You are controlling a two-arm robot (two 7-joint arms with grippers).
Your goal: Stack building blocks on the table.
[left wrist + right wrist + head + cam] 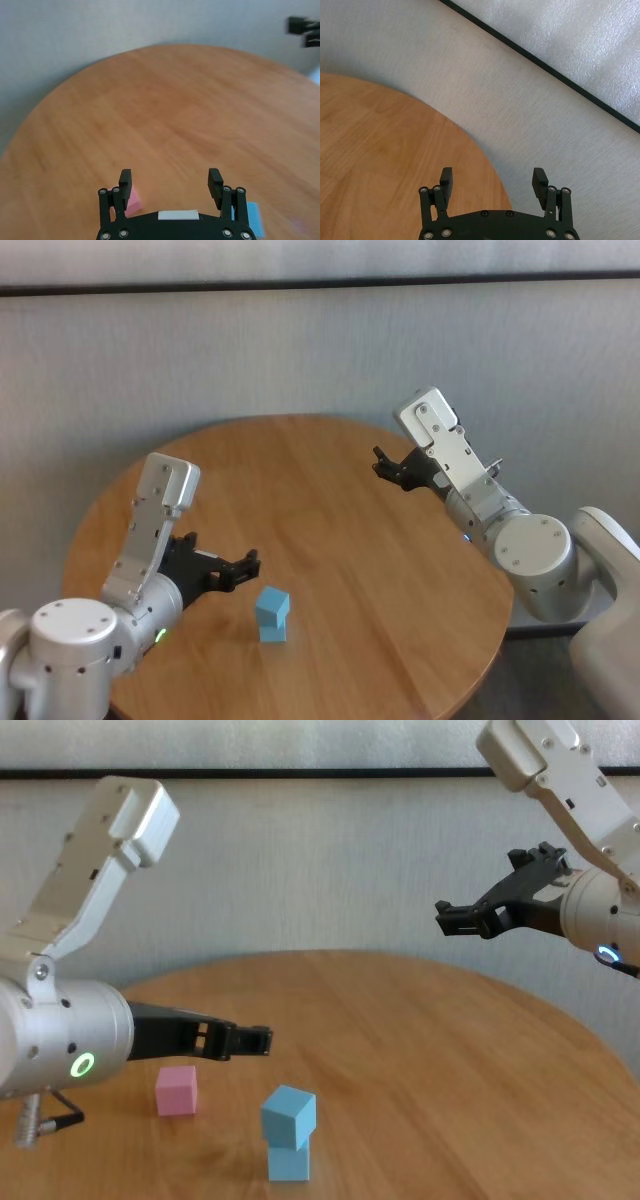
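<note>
Round wood worktop: left pincer hangs wide and empty just above the pink block near the front edge; beside it two blue blocks stand stacked, top one twisted. Right pincer, also wide, hovers high over the right edge. Pink cube looks light, stiff, matte; I would pinch two opposite flat faces.

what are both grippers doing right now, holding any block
Left gripper: open, empty, low over the table by the pink block.
Right gripper: open, empty, raised over the table's far edge.
</note>
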